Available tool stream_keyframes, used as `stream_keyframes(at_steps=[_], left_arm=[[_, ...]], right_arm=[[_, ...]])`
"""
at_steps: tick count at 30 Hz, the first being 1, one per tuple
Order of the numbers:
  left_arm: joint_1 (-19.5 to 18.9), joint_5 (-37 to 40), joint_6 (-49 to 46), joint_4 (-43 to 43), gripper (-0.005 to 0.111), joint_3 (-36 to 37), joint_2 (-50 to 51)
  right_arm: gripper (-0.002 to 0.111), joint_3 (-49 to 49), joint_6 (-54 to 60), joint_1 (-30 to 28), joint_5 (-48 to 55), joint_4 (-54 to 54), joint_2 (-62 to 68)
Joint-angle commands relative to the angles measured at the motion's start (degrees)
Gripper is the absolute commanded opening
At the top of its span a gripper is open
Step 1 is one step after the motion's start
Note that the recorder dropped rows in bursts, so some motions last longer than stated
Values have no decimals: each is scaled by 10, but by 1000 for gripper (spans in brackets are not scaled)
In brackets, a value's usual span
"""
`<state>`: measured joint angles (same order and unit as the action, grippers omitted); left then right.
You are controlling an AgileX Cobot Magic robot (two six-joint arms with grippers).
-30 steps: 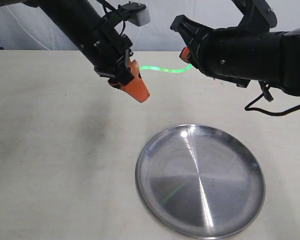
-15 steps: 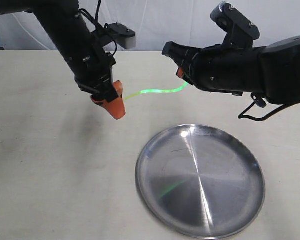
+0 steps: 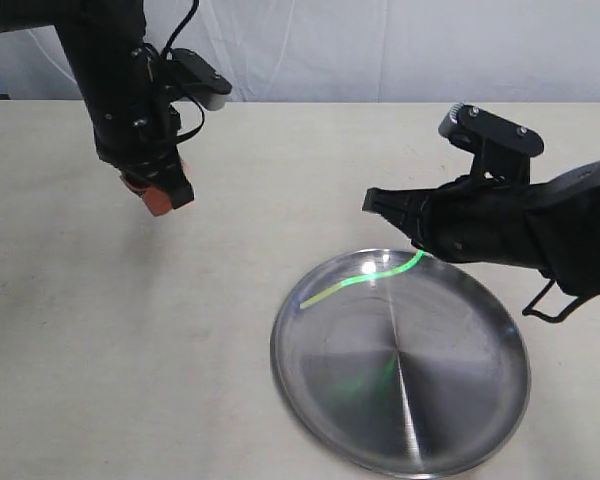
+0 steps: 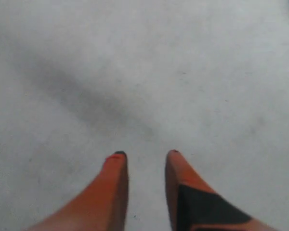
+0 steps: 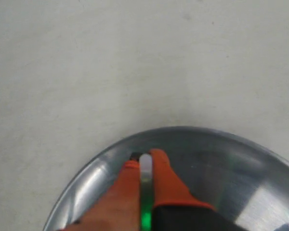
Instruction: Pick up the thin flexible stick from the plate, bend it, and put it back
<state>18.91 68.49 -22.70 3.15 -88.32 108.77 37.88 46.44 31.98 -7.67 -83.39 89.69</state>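
The thin flexible stick (image 3: 355, 284) glows yellow-green and curves gently over the far part of the plate (image 3: 460, 420), a round shiny silver dish. My right gripper (image 3: 417, 256) is shut on one end of it, well above the plate's far rim. In the right wrist view the stick (image 5: 145, 192) runs between the orange fingers (image 5: 130, 192), its pale tip poking out past them above the plate (image 5: 221, 159). My left gripper (image 3: 158, 197) hangs over bare table at the far left, well apart from the stick. Its orange fingers (image 4: 111, 192) stand open with nothing between them.
The beige tabletop (image 3: 130, 350) stretches all round the plate. A pale curtain (image 3: 380, 50) hangs behind the table's far edge. The right arm's black body (image 3: 540, 230) reaches in from the right, over the plate's far right side.
My left gripper let go of the stick and drew away to the left. My right gripper came down and forward, carrying the stick lower in mid-air, above the plate.
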Motion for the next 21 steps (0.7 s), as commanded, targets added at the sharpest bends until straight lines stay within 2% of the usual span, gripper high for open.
stream_keyframes(at_steps=[1,5,7,11,12,14,17,20,21], left_arm=[[0,-22,152,91,1,2,-6],[0,-14,193,112,0,2,-13],[0,-12,193,111,0,2,-17],[0,0,193,99,0,2,-32],[0,4,193,94,0,2,-35],[0,3,193,93,0,2,-46],[0,-35,192,58,0,2,-85],[0,-70,172,13,0,8,-168],[0,-85,172,4,0,17,-192]], right_arm=[[-1,-22,5,1,-5,-11,0],[1,-36,6,1,10,-11,0],[10,-39,22,1,18,-11,0],[43,-41,31,1,30,-11,0],[47,-41,31,1,30,-11,0],[49,-41,31,1,28,-11,0],[46,-41,35,1,11,-11,-20],[0,-48,85,1,-26,-12,-98],[0,-49,101,1,-26,-13,-115]])
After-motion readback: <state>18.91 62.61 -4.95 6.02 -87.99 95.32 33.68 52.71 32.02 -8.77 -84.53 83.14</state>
